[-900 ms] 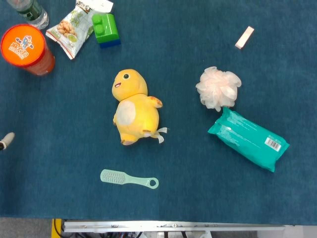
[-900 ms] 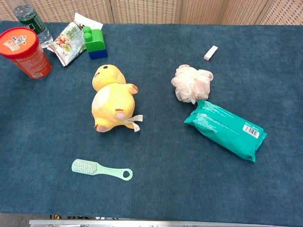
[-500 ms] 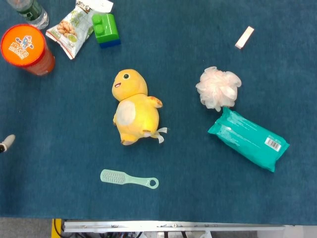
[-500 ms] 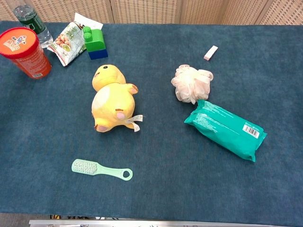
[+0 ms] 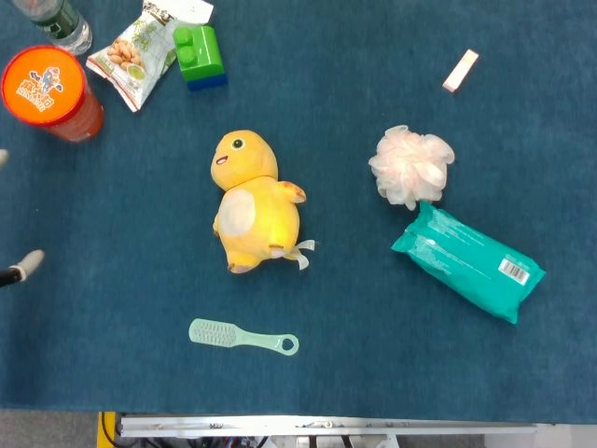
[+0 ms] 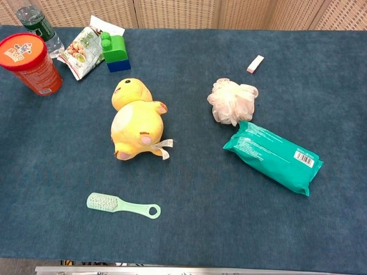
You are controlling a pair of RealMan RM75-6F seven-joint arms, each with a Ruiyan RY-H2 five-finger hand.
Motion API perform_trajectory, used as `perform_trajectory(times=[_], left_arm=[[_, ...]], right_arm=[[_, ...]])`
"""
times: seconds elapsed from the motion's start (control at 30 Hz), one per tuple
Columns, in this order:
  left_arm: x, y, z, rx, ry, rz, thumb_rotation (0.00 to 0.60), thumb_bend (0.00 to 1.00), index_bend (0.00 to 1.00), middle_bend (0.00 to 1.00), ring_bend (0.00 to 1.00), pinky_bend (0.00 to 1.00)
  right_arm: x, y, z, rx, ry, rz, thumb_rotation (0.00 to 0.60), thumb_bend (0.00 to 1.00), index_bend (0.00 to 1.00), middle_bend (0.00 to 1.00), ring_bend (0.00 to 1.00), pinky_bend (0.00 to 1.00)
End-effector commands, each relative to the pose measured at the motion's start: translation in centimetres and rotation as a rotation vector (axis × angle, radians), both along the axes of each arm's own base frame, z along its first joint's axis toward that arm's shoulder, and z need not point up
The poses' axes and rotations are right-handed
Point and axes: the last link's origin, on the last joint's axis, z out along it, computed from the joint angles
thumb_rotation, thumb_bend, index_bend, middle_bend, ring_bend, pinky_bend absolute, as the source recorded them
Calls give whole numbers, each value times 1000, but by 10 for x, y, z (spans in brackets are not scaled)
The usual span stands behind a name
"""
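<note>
Head view: only fingertips of the left hand [image 5: 19,269] show at the left edge of the blue surface [image 5: 373,56]; whether its fingers are spread or curled cannot be told, and nothing is seen in it. The right hand is out of frame. Nearest things to the left hand: the orange-lidded red canister [image 5: 48,91] up and slightly right, lid on, contents hidden; the yellow plush chick [image 5: 250,202] well to its right, long axis running up-down, head away from the robot. A mint brush [image 5: 241,337] lies lower right, handle pointing right. Chest view: no hand shows. The canister [image 6: 28,62] stands upright far left; the chick [image 6: 135,120] lies centre-left; the pink bath pouf [image 6: 231,101] touches the teal wipes pack [image 6: 272,156].
</note>
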Motion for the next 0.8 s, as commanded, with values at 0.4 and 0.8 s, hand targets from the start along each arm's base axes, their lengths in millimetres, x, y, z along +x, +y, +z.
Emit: perform_trajectory(times=[0.4,0.8], left_arm=[[26,55,-36,-252,-109,-271,600,110,87,31,0,0],[56,88,-87,-430,-194,-411,598,110,87,27,0,0]], right_arm=[[11,-3,25,-82,-30,10,600,51,243,295,157,272],[8,1,28,-89,-26,-9,600,50,243,295,157,272]])
